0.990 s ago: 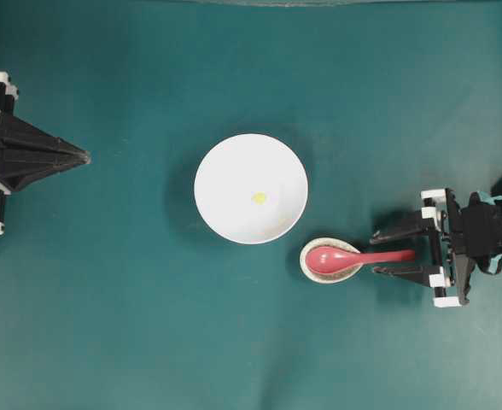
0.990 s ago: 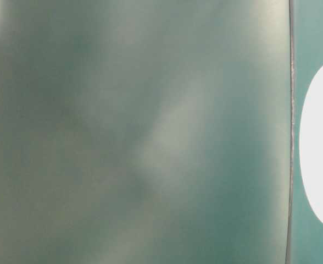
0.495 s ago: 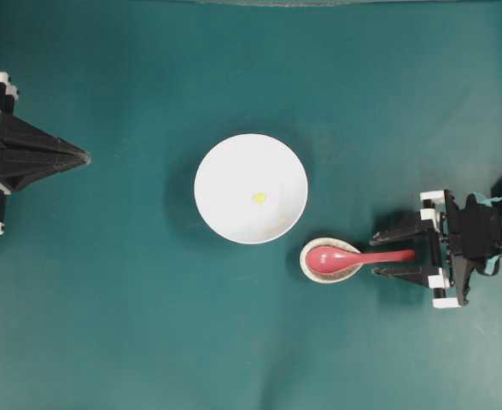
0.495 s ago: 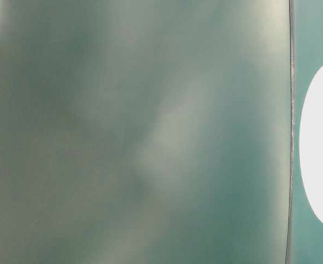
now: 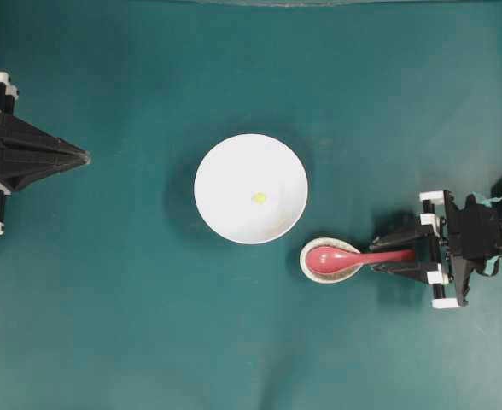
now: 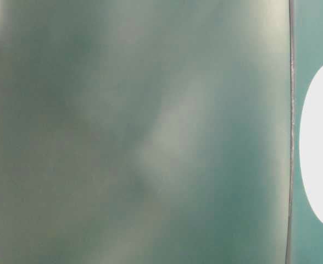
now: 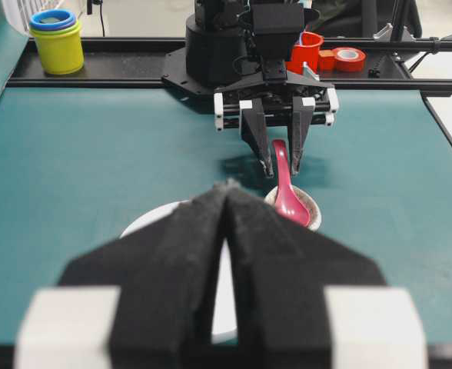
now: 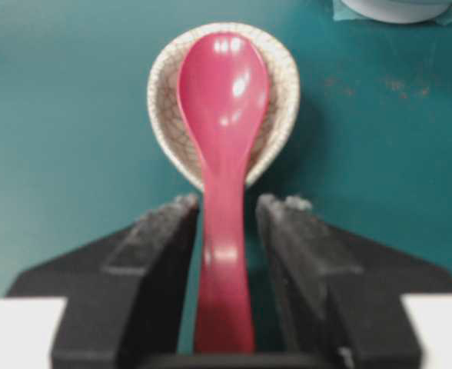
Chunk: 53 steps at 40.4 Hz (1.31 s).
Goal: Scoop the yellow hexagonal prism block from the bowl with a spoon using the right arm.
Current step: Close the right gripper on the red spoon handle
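The white bowl [image 5: 230, 166] sits mid-table with the tiny yellow block [image 5: 259, 197] lying inside it. The pink-red spoon [image 5: 362, 255] rests with its head in the speckled spoon rest [image 5: 305, 259] and its handle pointing right. My right gripper [image 5: 377, 255] straddles the handle. In the right wrist view the spoon [image 8: 222, 100] runs between the fingers [image 8: 164, 231], with thin gaps on both sides, so the jaws stand narrowly open. My left gripper [image 5: 87, 156] is shut and empty at the far left, well away from the bowl [image 7: 145, 223].
The left wrist view shows stacked yellow and blue cups [image 7: 54, 34], a red cup [image 7: 309, 50] and a tape roll [image 7: 349, 58] beyond the table's far edge. The table-level view is blurred, with only a white shape [image 6: 318, 143] at the right.
My right gripper's jaws have narrowed around the spoon handle. The spoon, bowl, block and left arm have not moved.
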Available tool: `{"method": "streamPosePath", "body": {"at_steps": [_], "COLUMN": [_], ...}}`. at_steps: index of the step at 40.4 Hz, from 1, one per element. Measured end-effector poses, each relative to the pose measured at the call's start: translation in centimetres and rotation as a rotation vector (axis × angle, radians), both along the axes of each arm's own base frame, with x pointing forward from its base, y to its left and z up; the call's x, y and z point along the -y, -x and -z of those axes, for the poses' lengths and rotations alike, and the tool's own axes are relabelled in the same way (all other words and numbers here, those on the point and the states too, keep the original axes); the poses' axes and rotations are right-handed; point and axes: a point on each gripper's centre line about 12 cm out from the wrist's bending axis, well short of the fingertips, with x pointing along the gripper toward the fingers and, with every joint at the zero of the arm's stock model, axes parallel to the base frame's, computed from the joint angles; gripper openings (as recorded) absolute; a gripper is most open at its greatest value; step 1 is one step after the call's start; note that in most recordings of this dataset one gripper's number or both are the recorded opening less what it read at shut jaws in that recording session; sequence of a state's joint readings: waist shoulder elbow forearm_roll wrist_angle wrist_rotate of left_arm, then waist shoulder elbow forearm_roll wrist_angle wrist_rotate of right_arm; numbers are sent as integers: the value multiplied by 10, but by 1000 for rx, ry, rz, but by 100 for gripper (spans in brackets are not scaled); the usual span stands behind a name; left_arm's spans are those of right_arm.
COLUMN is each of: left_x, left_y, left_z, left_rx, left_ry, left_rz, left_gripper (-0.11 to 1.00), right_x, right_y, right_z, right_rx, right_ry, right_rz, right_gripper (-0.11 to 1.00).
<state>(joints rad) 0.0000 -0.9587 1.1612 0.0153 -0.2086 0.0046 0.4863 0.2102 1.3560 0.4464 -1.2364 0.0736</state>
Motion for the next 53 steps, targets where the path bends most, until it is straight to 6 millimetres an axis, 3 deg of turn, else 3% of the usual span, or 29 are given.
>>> {"method": "streamPosePath", "body": {"at_steps": [37, 46, 53], "left_x": [0, 0, 0], "left_y": [0, 0, 0], "left_z": [0, 0, 1], "left_rx": [-2, -3, -5], "left_ry": [0, 0, 0], "left_rz": [0, 0, 0], "left_gripper": [2, 2, 2], "right_x": [0, -1, -1], "right_y": [-1, 0, -1], "right_z": [0, 0, 1], "right_rx": [3, 1, -13], "right_ry": [-3, -1, -2], "right_rz": [0, -2, -2], "right_gripper": [44, 24, 23]}}
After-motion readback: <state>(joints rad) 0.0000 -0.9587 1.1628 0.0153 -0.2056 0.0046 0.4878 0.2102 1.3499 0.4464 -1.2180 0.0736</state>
